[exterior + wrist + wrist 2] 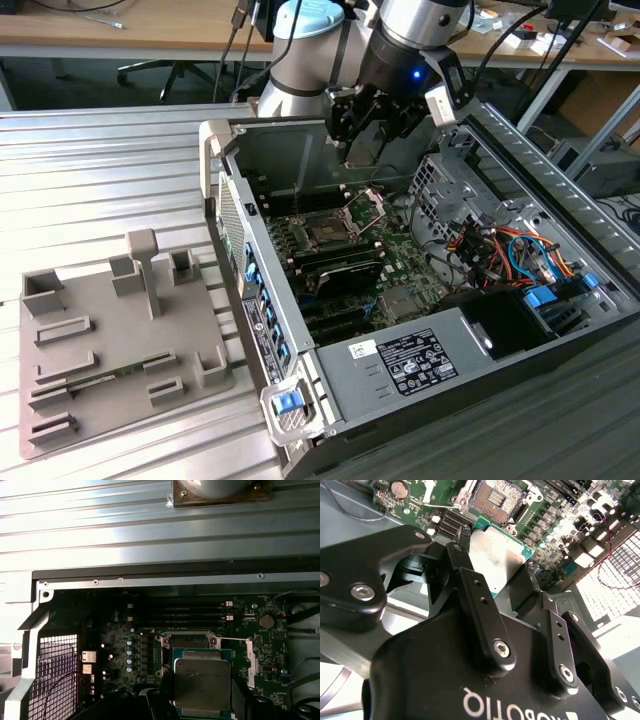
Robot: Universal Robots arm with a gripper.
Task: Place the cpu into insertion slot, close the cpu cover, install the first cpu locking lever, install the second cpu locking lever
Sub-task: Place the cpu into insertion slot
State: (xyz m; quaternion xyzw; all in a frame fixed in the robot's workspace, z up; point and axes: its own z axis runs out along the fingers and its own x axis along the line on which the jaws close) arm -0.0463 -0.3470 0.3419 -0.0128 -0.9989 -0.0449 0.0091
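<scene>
Right now my fingers [472, 592] pinch the cpu [497, 555] by two opposite edges, just short of the insertion slot [495, 499] beyond their tips. I judge any tilt or offset could damage the slot.

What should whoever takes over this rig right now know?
The gripper is shut on the cpu, holding it above the motherboard.
The insertion slot is empty, just beyond the cpu in the second wrist view.
The cpu cover stands open beside the slot.
Done: cpu is in the grip.
Left: seating the cpu, closing the cover, both locking steps.
</scene>
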